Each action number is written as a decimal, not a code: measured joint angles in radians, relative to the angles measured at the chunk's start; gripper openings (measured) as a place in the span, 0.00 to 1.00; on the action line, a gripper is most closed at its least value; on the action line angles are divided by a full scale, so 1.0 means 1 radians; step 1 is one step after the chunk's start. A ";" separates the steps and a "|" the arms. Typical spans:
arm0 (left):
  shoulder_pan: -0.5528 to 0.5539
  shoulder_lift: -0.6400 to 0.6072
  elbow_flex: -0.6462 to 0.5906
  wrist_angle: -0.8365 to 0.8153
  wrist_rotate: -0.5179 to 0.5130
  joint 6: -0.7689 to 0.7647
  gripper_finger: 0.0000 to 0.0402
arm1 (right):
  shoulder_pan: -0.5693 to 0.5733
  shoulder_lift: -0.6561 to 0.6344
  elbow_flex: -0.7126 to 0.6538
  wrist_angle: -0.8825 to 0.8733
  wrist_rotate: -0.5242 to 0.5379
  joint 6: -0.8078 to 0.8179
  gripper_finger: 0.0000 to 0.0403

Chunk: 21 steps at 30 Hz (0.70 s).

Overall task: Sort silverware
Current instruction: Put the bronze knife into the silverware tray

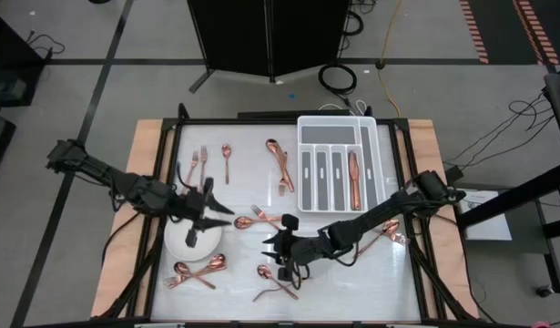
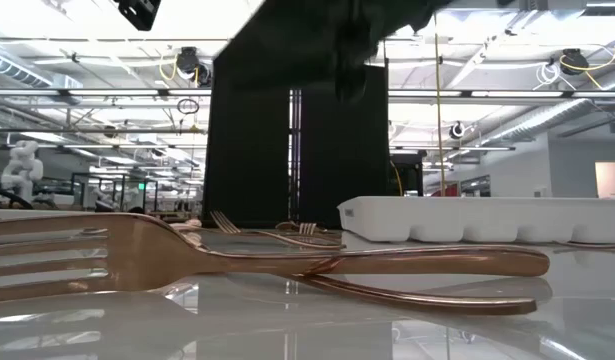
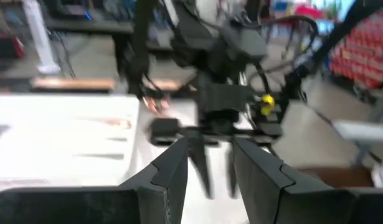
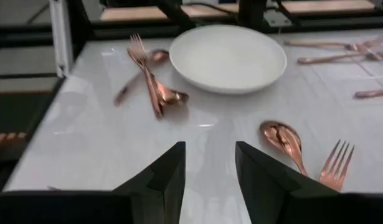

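Dark left gripper (image 1: pixel 209 211) reaches over the plate (image 1: pixel 184 242) at nine o'clock, right gripper (image 1: pixel 278 248) (jaws parted, empty, like the left's) near centre tabletop (image 1: pixel 352 282).

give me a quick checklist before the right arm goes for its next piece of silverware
1. Right gripper empty: ok, fingers apart with nothing between them.
2. Target within view: ok, a spoon and a fork lie just ahead of it on the table.
3. Target lying free: cannot tell, spoon and fork are close together and their handles run out of frame.
4. Left gripper out of the way: ok, it hovers over the white plate, apart from the right gripper.
5. Tray has room: ok, only one compartment holds copper pieces.
6. Left gripper empty: ok, nothing between its fingers.
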 joint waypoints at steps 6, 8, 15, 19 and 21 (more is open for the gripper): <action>-0.077 0.167 0.084 -0.060 -0.045 -0.010 0.32 | -0.029 0.062 0.000 0.042 0.000 -0.019 0.32; -0.079 0.209 0.098 -0.068 -0.049 -0.015 0.32 | -0.038 0.081 0.000 0.069 0.000 -0.027 0.32; -0.079 0.296 0.108 -0.126 -0.051 -0.248 0.32 | -0.059 0.126 0.000 0.187 -0.009 -0.030 0.32; -0.089 0.310 0.108 -0.272 -0.048 -0.448 0.32 | -0.060 0.129 0.000 0.242 -0.073 -0.049 0.32; -0.095 0.312 0.108 -0.348 -0.047 -0.486 0.32 | -0.059 0.129 0.000 0.259 -0.083 -0.053 0.32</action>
